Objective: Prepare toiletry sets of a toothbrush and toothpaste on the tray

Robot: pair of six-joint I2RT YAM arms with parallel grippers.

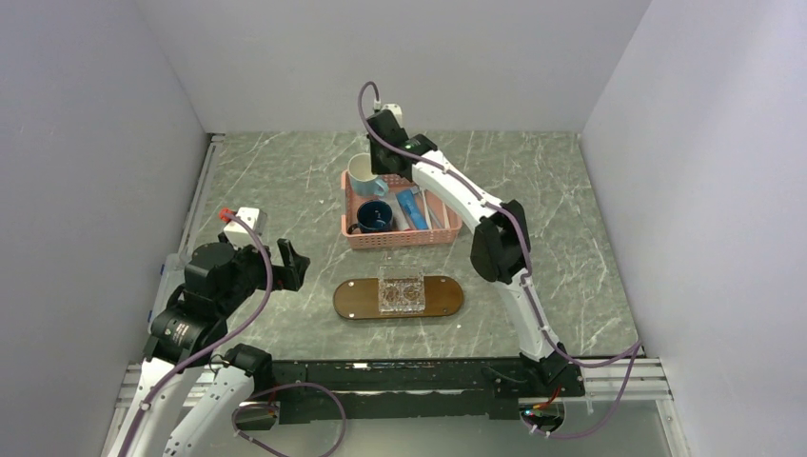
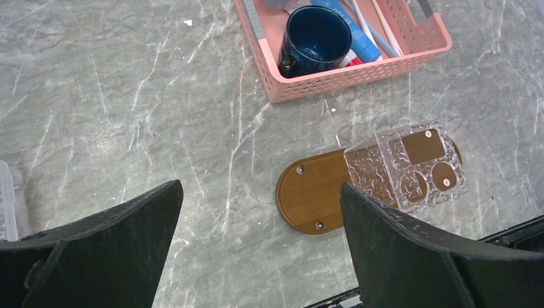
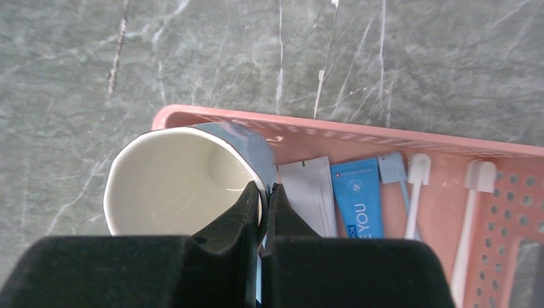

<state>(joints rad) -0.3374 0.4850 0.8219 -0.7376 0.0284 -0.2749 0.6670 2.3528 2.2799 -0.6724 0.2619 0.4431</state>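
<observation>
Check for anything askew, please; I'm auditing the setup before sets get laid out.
The pale mug looks tipped over the basket's far-left corner, the right gripper's jaws pinched on its rim. Nothing else stands out.

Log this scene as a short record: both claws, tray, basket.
Left claw: open, empty, hovering over the table
Right claw: shut on the rim of the pale mug
Tray: bears only the clear dish; no set on it yet
Basket: holds the dark blue mug, toothpaste and toothbrushes
</observation>
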